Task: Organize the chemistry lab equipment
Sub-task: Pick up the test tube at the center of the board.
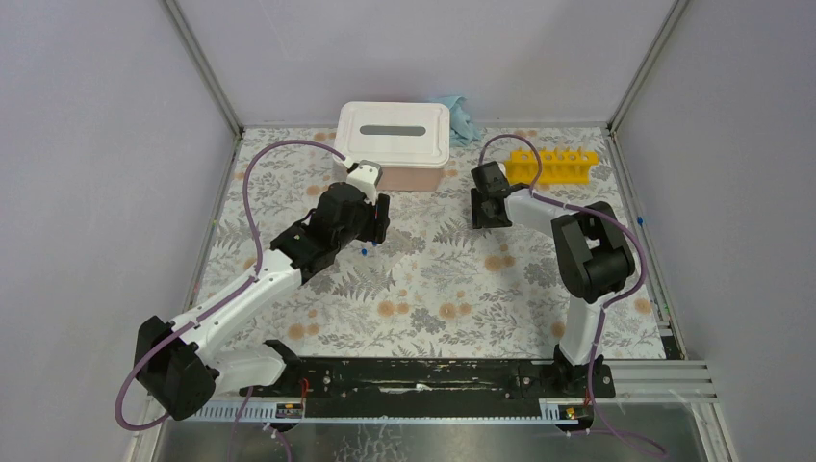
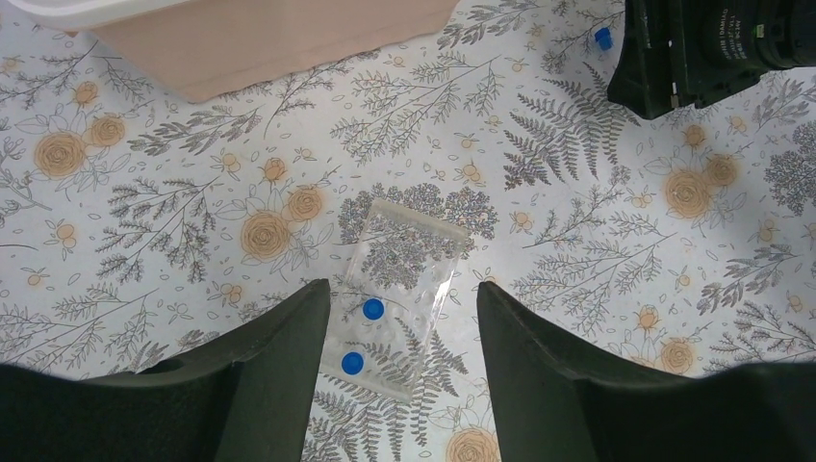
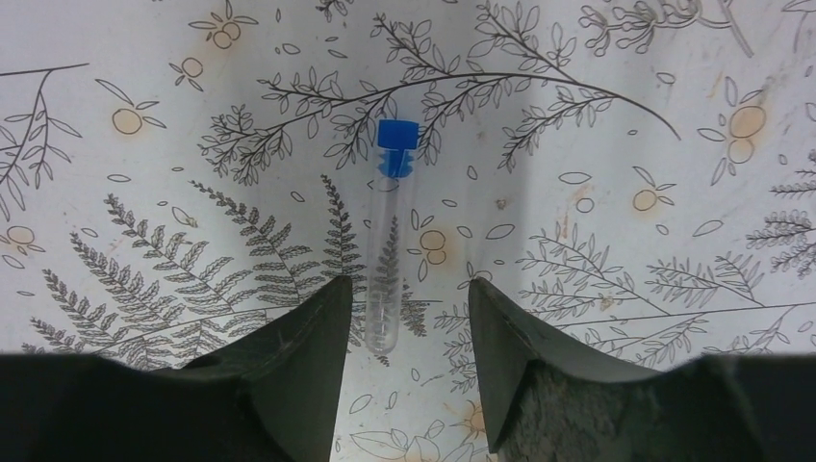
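Note:
A small clear plastic piece with two round blue dots [image 2: 373, 309] lies flat on the flowered table. My left gripper [image 2: 402, 289] is open, a finger on each side of the piece and neither touching it. In the top view this gripper [image 1: 381, 227] hovers just in front of the box. A clear tube with a blue cap [image 3: 389, 241] lies on the table, and its round end sits between the fingers of my open right gripper [image 3: 409, 284], closer to the left finger. The yellow test-tube rack [image 1: 555, 166] stands at the back right, beyond the right gripper [image 1: 487, 210].
A white-lidded box with a pinkish base [image 1: 395, 137] stands at the back middle, with a blue cloth [image 1: 465, 117] behind its right corner. The left wrist view shows that box [image 2: 260, 38] ahead, and the right arm's black head [image 2: 712, 48] beside the tube's blue cap [image 2: 603, 38].

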